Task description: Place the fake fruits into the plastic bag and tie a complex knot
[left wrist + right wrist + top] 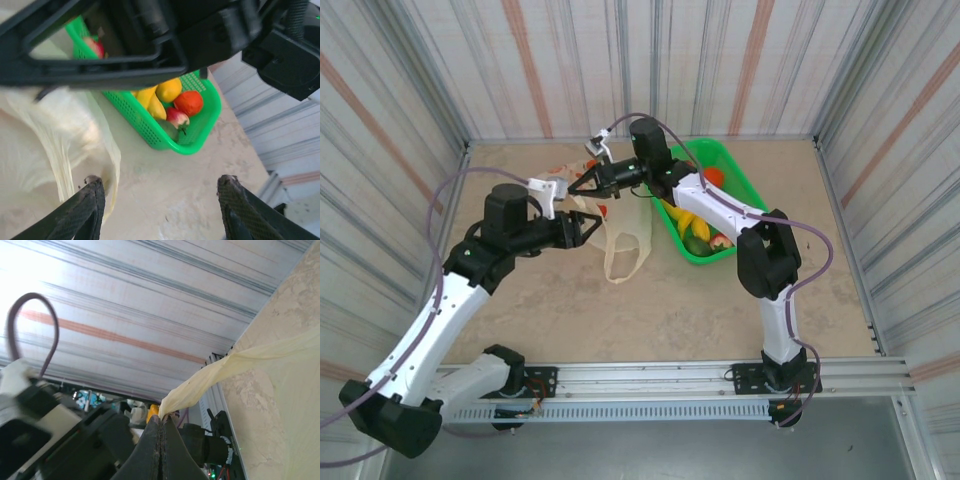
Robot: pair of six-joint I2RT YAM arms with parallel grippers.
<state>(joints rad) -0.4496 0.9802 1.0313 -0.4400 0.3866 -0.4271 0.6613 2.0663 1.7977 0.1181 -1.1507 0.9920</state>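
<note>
Little is done: the glossy fake fruits (172, 102) lie in the green plastic basket (202, 137), right fingers (153, 445) clamp the thin cream plastic bag (250, 360), left fingers (87, 205) stand apart.

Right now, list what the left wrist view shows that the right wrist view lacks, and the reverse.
Left wrist adds: the green basket holding fake fruits, and the left gripper open. Right wrist adds: the right gripper shut on a stretched strip of the plastic bag, against the striped wall. Shared: the plastic bag's cream film and the table.
</note>
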